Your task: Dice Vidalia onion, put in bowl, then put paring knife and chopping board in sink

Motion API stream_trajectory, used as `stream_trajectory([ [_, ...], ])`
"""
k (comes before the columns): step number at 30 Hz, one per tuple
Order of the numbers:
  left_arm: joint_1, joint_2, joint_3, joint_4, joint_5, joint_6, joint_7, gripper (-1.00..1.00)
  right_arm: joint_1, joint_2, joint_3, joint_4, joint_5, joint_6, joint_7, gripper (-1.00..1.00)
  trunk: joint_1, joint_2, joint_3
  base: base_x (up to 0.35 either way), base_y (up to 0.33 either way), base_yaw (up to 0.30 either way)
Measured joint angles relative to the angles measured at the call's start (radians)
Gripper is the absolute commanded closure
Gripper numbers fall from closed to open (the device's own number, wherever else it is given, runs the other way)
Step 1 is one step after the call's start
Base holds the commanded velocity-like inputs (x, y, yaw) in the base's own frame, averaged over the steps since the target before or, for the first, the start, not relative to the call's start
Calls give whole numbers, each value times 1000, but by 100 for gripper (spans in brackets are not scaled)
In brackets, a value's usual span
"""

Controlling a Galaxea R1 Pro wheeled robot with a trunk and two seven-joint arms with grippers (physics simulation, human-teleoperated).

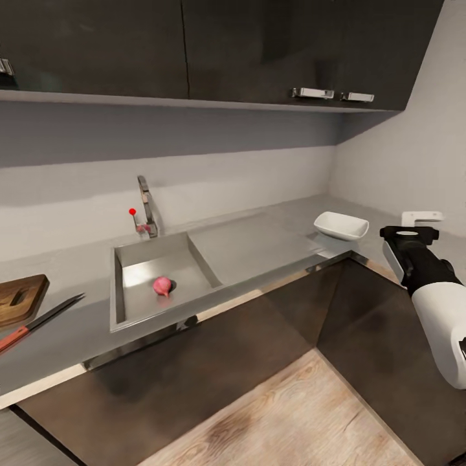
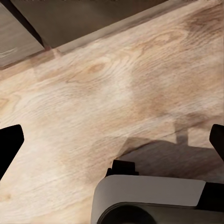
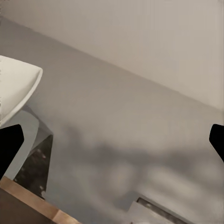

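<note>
Countertop point(image 1: 272, 243) runs in front of you as a long smooth grey worktop, its front edge angling to a corner below the white shallow square bowl point(image 1: 341, 224), with dark grey cabinet fronts point(image 1: 213, 362) under it and pale wood-grain floor point(image 1: 291, 421) open beneath. Set into it you have the rectangular stainless-steel sink point(image 1: 133, 259) with its flat drainboard point(image 1: 246, 249) beside it and a chrome tap point(image 1: 146, 207) with a small red knob at the back rim. The small pink Vidalia onion point(image 1: 163, 285) lies in the basin by the drain, with bare steel all round it. Left of the sink, the brown wooden chopping board point(image 1: 19, 298) shows at the picture's edge, and the red-handled paring knife point(image 1: 39, 321) lies just beside it, dark blade pointing toward the sink; whether they touch is hard to say.

Your right arm point(image 1: 427, 285), black and white, is raised near the bowl; its wrist view looks onto the bowl's rim point(image 3: 16, 88) and grey surface. The right gripper point(image 3: 112, 140) has its dark fingertips point(image 3: 9, 144) at opposite edges of that view, spread wide and holding nothing. The left gripper point(image 2: 112, 140) is likewise spread wide and empty, over the wooden floor point(image 2: 116, 84).
</note>
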Motion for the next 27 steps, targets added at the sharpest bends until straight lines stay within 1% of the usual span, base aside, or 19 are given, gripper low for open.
stream_trajectory([
  [14, 0, 0, 2, 1, 0, 2, 1, -100, 0, 3, 0, 0, 0, 0, 1, -100, -54, 98, 44, 0, 0, 0],
  [17, 0, 0, 2, 1, 0, 2, 1, -100, 0, 11, 0, 1, 0, 0, 2, -100, -65, 119, 53, 0, 0, 0],
  [19, 0, 0, 2, 1, 0, 2, 1, -100, 0, 26, 0, 1, 0, 0, 3, -100, -73, 133, 59, 0, 0, 0],
  [20, 0, 0, 2, 1, 0, 2, 1, -100, 0, 30, 0, 1, 0, 0, 3, -100, -77, 140, 63, 0, 0, 0],
  [27, 0, 0, 2, 1, 0, 3, 1, -100, 0, 36, 0, 2, 0, 0, 5, -100, -103, 189, 85, 0, 0, 0],
])
